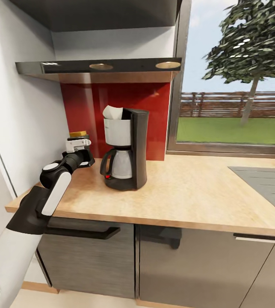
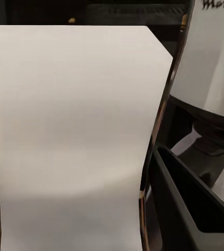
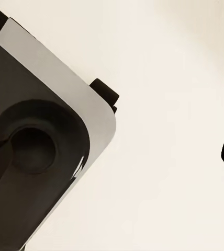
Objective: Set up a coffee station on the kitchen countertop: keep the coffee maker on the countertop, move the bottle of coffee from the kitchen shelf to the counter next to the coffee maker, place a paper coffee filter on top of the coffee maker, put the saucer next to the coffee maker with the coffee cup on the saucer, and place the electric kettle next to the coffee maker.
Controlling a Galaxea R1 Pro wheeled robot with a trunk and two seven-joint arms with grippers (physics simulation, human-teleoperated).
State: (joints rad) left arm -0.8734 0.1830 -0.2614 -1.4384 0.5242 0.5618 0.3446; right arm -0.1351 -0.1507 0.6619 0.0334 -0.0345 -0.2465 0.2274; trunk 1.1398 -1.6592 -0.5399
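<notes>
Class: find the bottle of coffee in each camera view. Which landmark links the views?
Head view: bottle of coffee left of the coffee maker, behind the left gripper.
Left wrist view: its white label, up close.
Right wrist view: dark robot body, pale floor.
Shared landmark: coffee maker.

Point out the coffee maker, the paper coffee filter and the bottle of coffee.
coffee maker [image 1: 138, 147]: head view, black rear column.
paper coffee filter [image 1: 112, 112]: head view, white cone on top.
bottle of coffee [image 1: 78, 134]: head view, mustard-yellow cap.
</notes>
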